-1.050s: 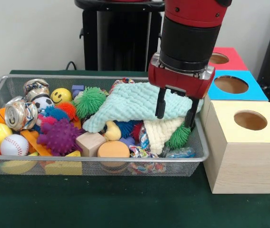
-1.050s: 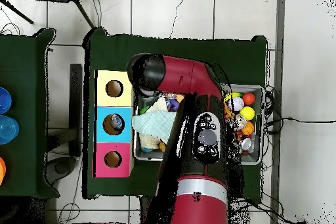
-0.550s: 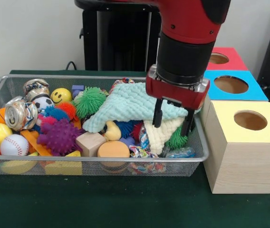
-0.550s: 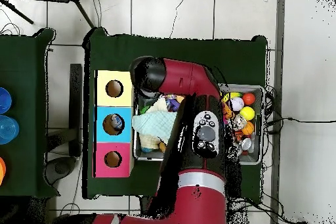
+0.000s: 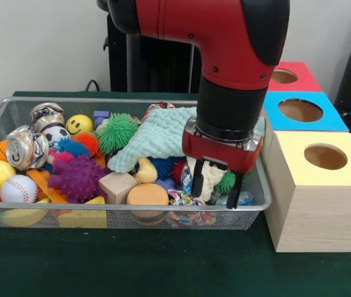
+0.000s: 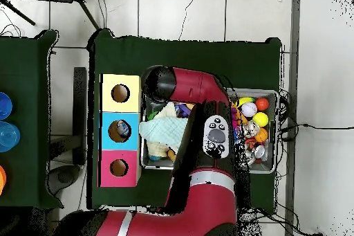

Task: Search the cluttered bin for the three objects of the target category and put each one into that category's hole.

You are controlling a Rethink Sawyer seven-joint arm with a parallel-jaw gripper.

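My gripper point(image 5: 215, 185) hangs low in the right end of the wire bin point(image 5: 120, 208), open. Its two black fingers point(image 5: 198, 179) straddle a cream knitted cloth point(image 5: 211, 174). A mint-green cloth point(image 5: 157, 136) is draped over the toys just behind and to the left of it. A small green spiky ball point(image 5: 226, 181) lies by the right finger. Right of the bin stand three boxes with round holes on top: yellow point(image 5: 324, 198), blue point(image 5: 302, 110) and red point(image 5: 290, 75). In the overhead view the arm point(image 6: 207, 102) covers the gripper; the mint cloth point(image 6: 162, 128) shows beside it.
The bin's left half holds a crushed can point(image 5: 27, 148), a baseball point(image 5: 18, 189), a purple spiky ball point(image 5: 76, 177), a green spiky ball point(image 5: 117, 132), a wooden block point(image 5: 117, 185) and other toys. A black stand point(image 5: 151, 55) rises behind the bin.
The gripper has come down and slightly forward into the bin, from over the mint cloth to around the cream cloth. It stayed open. The arm's elbow swung into the front view.
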